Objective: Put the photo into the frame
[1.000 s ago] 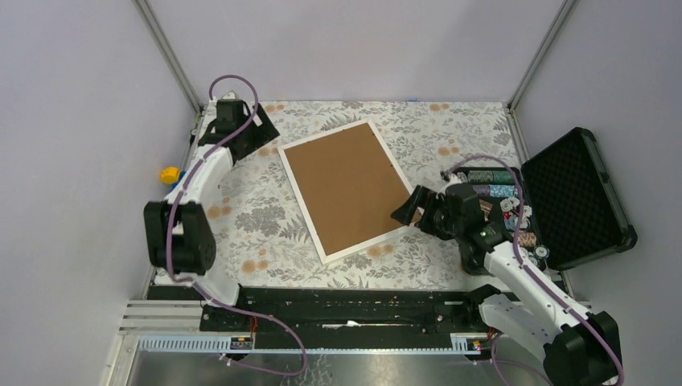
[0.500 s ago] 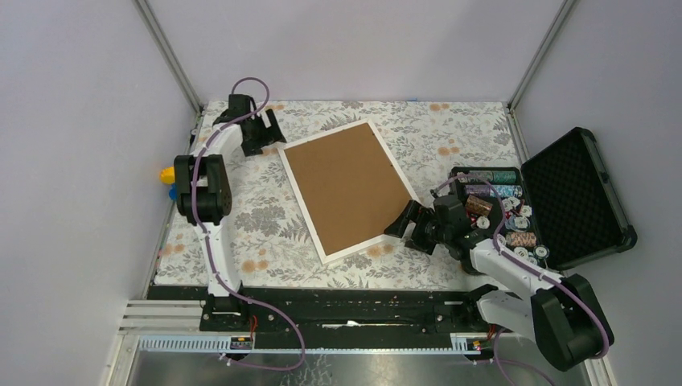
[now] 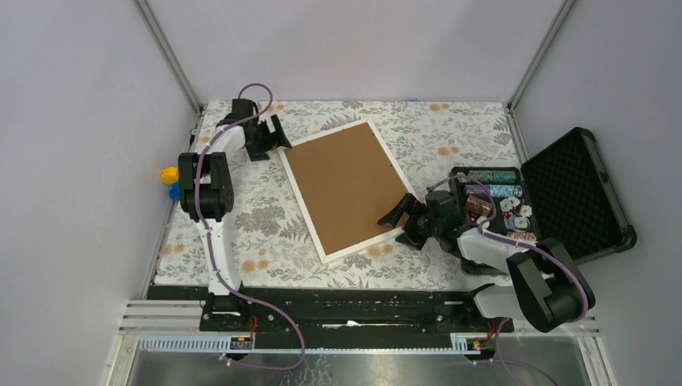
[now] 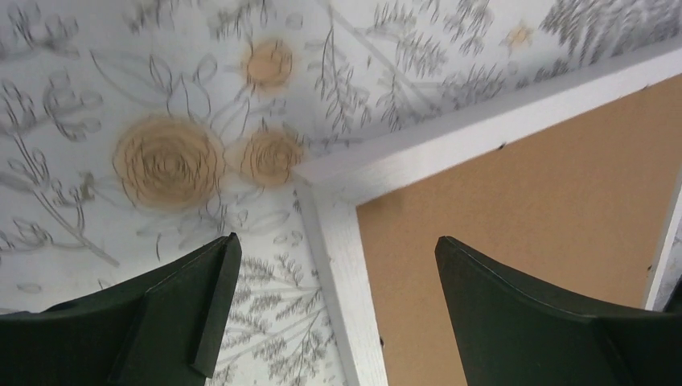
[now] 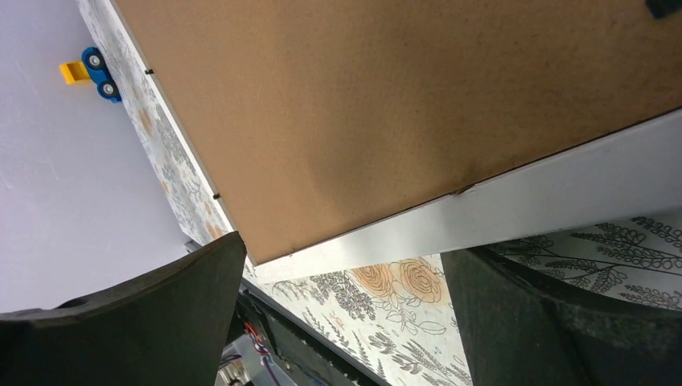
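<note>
The white frame (image 3: 300, 202) lies face down and slanted on the flowered cloth, with a brown backing board (image 3: 346, 185) filling it. The photo is hidden. My left gripper (image 3: 277, 138) is open at the frame's far left corner. In the left wrist view that corner's rim (image 4: 482, 133) runs between my left gripper's (image 4: 336, 240) black fingers (image 4: 185, 314), above the board (image 4: 531, 209). My right gripper (image 3: 400, 219) is open at the near right corner. In the right wrist view my right gripper (image 5: 344, 249) straddles the white edge (image 5: 563, 193) under the board (image 5: 386, 104).
An open black case (image 3: 579, 197) with stacks of poker chips (image 3: 499, 201) sits at the right edge, beside my right arm. A yellow and blue toy (image 3: 169, 175) lies beyond the cloth's left edge, also seen as the toy (image 5: 84, 68) in the right wrist view. Metal posts stand at the back corners.
My left arm has folded down and brought its gripper to the frame's far left corner. My right gripper has slid left to the near right corner. Both stay open.
</note>
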`<state>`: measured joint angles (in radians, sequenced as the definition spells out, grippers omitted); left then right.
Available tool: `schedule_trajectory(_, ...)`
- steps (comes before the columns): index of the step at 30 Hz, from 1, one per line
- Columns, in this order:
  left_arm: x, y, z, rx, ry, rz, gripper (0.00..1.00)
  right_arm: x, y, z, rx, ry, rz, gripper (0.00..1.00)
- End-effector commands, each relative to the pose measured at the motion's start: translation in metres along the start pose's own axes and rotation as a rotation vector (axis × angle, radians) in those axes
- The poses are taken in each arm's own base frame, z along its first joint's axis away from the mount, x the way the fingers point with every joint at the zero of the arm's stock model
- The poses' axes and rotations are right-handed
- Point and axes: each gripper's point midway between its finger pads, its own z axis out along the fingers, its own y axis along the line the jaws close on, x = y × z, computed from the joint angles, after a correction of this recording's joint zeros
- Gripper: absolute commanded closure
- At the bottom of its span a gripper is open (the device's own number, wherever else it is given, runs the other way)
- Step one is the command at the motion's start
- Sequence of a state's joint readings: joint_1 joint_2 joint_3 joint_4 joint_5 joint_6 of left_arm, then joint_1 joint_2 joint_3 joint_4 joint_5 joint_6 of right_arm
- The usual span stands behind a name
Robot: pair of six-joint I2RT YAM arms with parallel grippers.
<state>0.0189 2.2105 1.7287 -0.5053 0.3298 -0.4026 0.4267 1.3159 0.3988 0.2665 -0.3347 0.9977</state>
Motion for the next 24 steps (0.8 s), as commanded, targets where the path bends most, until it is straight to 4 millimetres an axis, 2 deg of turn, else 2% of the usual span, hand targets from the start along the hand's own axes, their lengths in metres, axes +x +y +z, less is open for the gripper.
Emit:
schedule_trajectory(1, -0.081, -0.03, -0.028, 0.069, -0.305, 0.078, 0.01, -0.012, -0.005, 0.005, 0.033, -0.076, 0.044, 0.0)
schedule_trajectory(3, -0.102, -0.047, -0.028, 0.161, -0.41, 0.099, 0.01, -0.016, -0.009, 0.004, 0.06, -0.1, 0.034, 0.0)
schedule_trajectory(6, -0.121, -0.073, -0.016, 0.298, -0.509, 0.134, 0.01, -0.022, -0.007, 0.001, 0.064, -0.126, 0.017, 0.0)
schedule_trajectory(9, -0.136, -0.084, 0.005, 0.346, -0.514, 0.117, 0.01, -0.022, -0.004, -0.002, 0.062, -0.124, 0.004, 0.0)
schedule_trajectory(10, -0.136, -0.09, 0.015, 0.36, -0.499, 0.115, 0.01, -0.021, -0.006, -0.002, 0.069, -0.123, 0.002, 0.0)
schedule_trajectory(13, -0.121, -0.104, 0.052, 0.39, -0.431, 0.116, 0.01, -0.019, -0.015, 0.0, 0.094, -0.117, 0.005, 0.0)
schedule_trajectory(16, -0.109, -0.104, 0.077, 0.364, -0.373, 0.125, 0.01, -0.018, -0.018, 0.006, 0.104, -0.104, 0.006, 0.0)
schedule_trajectory(21, -0.083, -0.093, 0.096, 0.364, -0.291, 0.099, 0.01, -0.02, -0.02, 0.014, 0.113, -0.09, -0.009, 0.0)
schedule_trajectory(24, -0.059, -0.074, 0.103, 0.281, -0.195, 0.072, 0.02, -0.026, -0.015, 0.018, 0.115, -0.095, -0.049, 0.0)
